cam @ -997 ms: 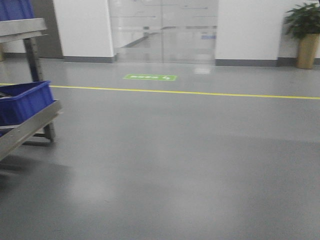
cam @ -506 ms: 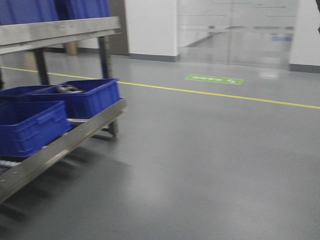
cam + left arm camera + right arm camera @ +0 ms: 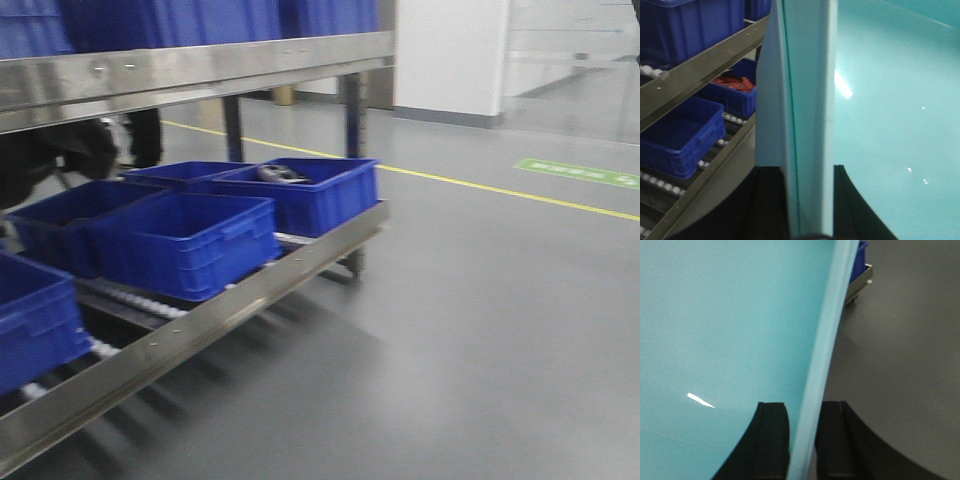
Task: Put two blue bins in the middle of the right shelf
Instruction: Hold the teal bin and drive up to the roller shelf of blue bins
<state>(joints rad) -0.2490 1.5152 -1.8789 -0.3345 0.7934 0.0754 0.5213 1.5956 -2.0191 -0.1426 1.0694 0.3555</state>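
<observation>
Since the carried load shows only in the wrist views, I log the grips from there: the left end effector (image 3: pixel 802 170) has its fingers pinched on an upright wall (image 3: pixel 805 75) of the held bin (image 3: pixel 880 125), and the right end effector (image 3: pixel 802 410) is clamped the same way on what I take to be the opposite rim (image 3: pixel 825 330). The bin hangs between the arms, beside the rack (image 3: pixel 200 65). I judge it to be stiff moulded plastic, light with what shows of its inside bare, and glossy, so slip-prone; the rim walls are the sensible hold. The front view shows neither grip but does show the shelf bins (image 3: pixel 185 240) on rollers (image 3: pixel 140 300). Only the left wrist view shows red contents (image 3: pixel 732 82).
</observation>
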